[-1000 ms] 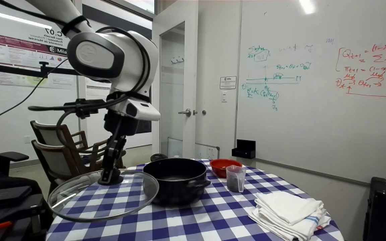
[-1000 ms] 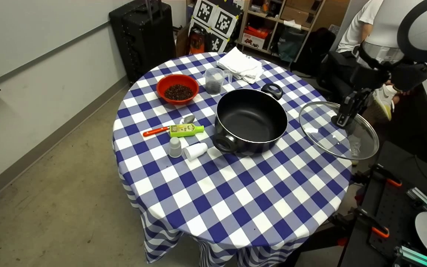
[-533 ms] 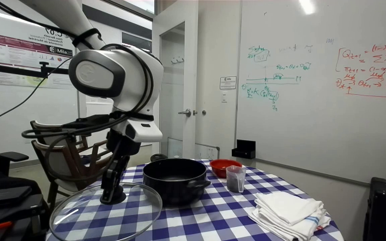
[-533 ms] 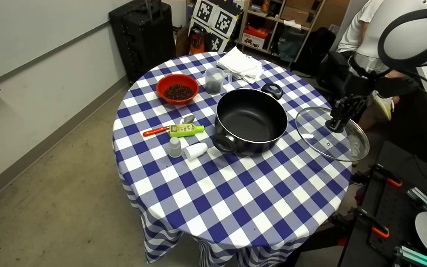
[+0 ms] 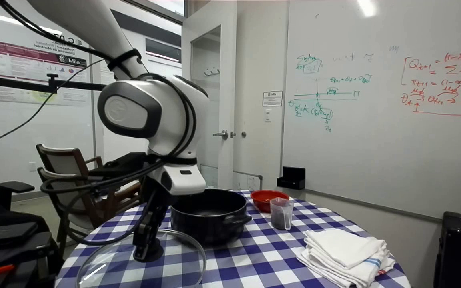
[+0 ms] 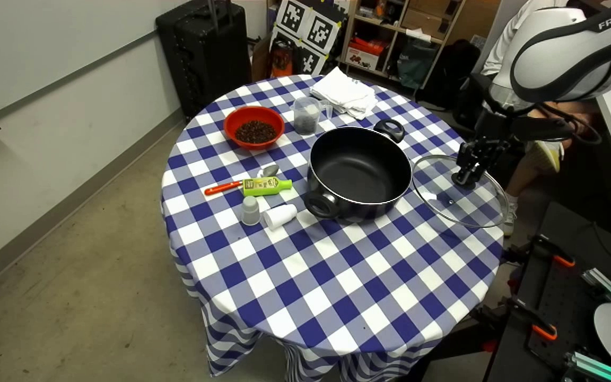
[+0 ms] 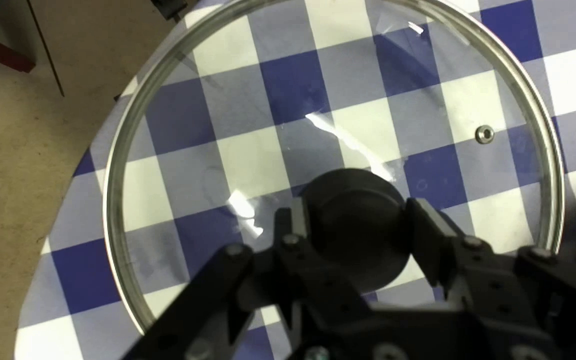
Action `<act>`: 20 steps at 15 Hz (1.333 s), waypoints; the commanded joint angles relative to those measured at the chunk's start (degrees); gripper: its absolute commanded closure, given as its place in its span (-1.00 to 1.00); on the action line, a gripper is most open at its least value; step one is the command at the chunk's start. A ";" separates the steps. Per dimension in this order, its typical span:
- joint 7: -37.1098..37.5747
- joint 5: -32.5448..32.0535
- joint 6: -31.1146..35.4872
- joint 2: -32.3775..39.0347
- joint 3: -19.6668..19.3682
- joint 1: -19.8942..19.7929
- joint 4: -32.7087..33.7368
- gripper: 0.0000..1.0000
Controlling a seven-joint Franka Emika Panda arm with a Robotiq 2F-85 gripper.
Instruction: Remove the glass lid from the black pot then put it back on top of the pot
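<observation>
Beneath lid (image 7: 313,150), tablecloth (image 6: 316,276) contact unclear.

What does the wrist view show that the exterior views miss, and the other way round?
Only the wrist view clearly shows fingers on opposite sides of the black knob.

Only the exterior views show the red bowl, the folded white towels and the open top of the black pot.

Both share the glass lid, the hand at its knob, and the checked tablecloth.
</observation>
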 commanded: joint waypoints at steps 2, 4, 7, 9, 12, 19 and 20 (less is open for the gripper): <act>-0.13 3.29 -0.02 4.42 0.25 -1.22 3.22 0.50; -0.12 3.76 -0.20 5.86 0.35 -1.59 4.06 0.50; -0.24 4.33 -0.37 7.49 0.59 -2.01 5.10 0.50; -0.25 4.63 -0.37 8.30 0.77 -2.15 5.61 0.50; -0.28 5.05 -0.57 9.22 0.99 -2.30 6.02 0.50; -0.90 5.35 -0.95 9.31 1.57 -2.30 5.94 -0.98; -0.96 5.38 -0.92 9.27 1.67 -2.29 5.88 -1.00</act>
